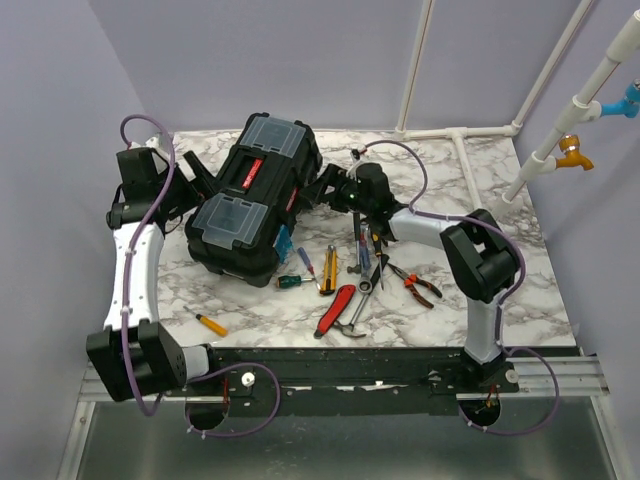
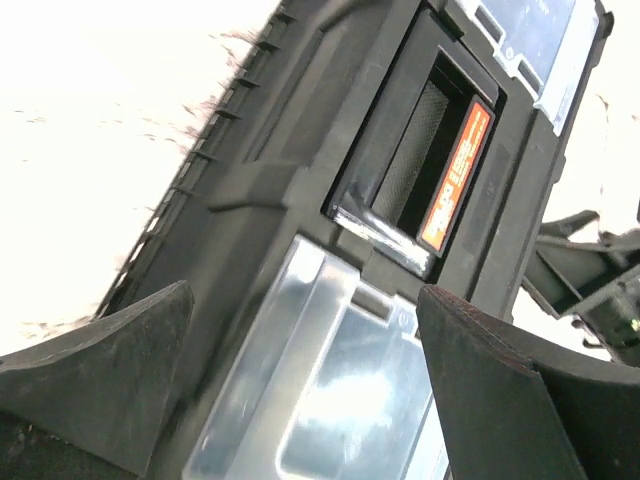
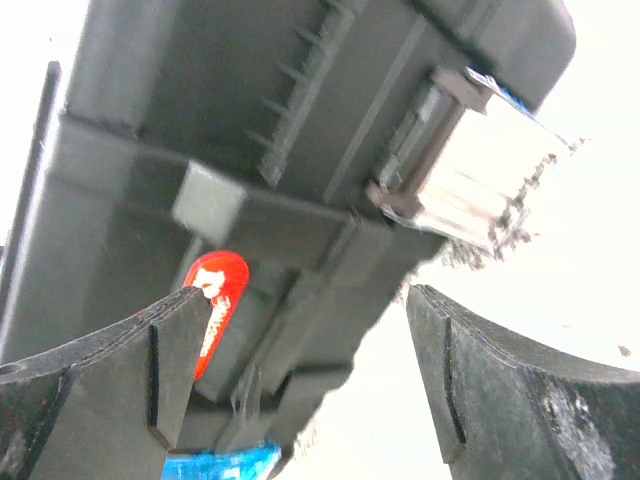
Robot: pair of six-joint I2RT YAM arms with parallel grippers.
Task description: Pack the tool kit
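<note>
The black toolbox (image 1: 255,195) lies slanted at the table's back left, lid shut, with a red-labelled black handle (image 1: 250,173) and two grey translucent lid compartments (image 1: 228,216). My left gripper (image 1: 197,178) is open at the box's left side. In the left wrist view the lid's translucent compartment (image 2: 340,390) fills the space between the fingers (image 2: 110,370), the red handle label beyond them. My right gripper (image 1: 322,190) is open at the box's right side. Its wrist view shows the box's wall (image 3: 250,120), a red logo (image 3: 215,300) and a teal latch (image 3: 220,466). Neither gripper holds anything.
Loose tools lie right of the box: a green screwdriver (image 1: 293,281), a yellow knife (image 1: 329,268), a red-handled tool (image 1: 335,310), a hammer (image 1: 356,318), a wrench (image 1: 366,272) and orange pliers (image 1: 416,286). A small yellow tool (image 1: 210,324) lies near the front left edge.
</note>
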